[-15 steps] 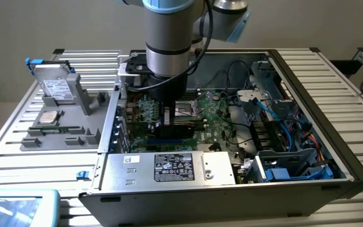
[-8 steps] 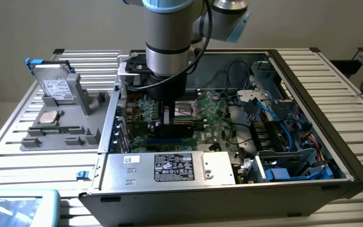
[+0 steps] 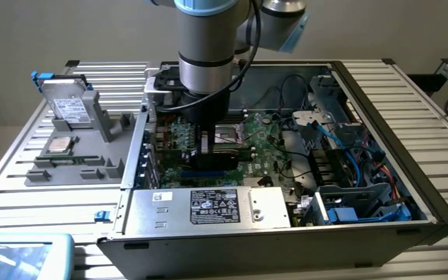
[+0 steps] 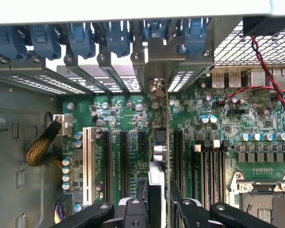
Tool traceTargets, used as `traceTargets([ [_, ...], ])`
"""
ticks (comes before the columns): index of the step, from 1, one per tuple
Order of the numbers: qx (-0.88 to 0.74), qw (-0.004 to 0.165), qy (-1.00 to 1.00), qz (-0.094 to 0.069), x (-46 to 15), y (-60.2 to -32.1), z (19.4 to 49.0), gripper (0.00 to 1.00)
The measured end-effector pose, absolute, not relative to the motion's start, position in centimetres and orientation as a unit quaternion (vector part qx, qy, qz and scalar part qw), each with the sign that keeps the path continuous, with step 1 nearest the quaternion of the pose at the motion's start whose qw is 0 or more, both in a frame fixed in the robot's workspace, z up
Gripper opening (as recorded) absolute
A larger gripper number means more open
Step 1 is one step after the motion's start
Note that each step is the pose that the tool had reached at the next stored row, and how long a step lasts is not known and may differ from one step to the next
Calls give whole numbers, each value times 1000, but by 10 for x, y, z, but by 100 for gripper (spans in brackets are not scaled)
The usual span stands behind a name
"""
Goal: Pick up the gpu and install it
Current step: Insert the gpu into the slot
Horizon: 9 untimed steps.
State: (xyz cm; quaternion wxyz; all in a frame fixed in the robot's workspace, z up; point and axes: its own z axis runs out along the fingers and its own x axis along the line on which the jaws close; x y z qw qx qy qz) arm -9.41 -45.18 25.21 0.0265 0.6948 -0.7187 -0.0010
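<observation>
Green circuit board and a dark backing identify the gpu (image 3: 234, 157), which stands on edge directly above the motherboard (image 3: 265, 143), inside the open computer case (image 3: 286, 256). The jaws are clamped on the card's upper edge, one finger on each face. The arm (image 3: 205, 46) hangs straight down over the motherboard.

In the wrist view the card is seen edge-on, running in line with the motherboard's black expansion slots (image 4: 125, 161). Its metal bracket end points toward the motherboard's rear edge, where the perforated slot covers (image 4: 180, 81) sit. Whether the contact edge has entered a slot cannot be told, because the card itself hides it.

Handling, as judged:
- The card is light, thin and stiff, but fragile.
- Its faces carry small soldered parts, and its contact edge will not bear scraping or sideways load.
- The bare upper edge, near the middle of its length, is the sound place to hold it, so that it hangs level above the motherboard.
- A tilted card risks binding in the slot.
- The smooth faces may slip in the grip under a downward push.
</observation>
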Motion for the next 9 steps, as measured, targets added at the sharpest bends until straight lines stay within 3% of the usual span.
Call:
traceTargets([
  [9,695,27,-719,-1,-95,-452,252,28],
])
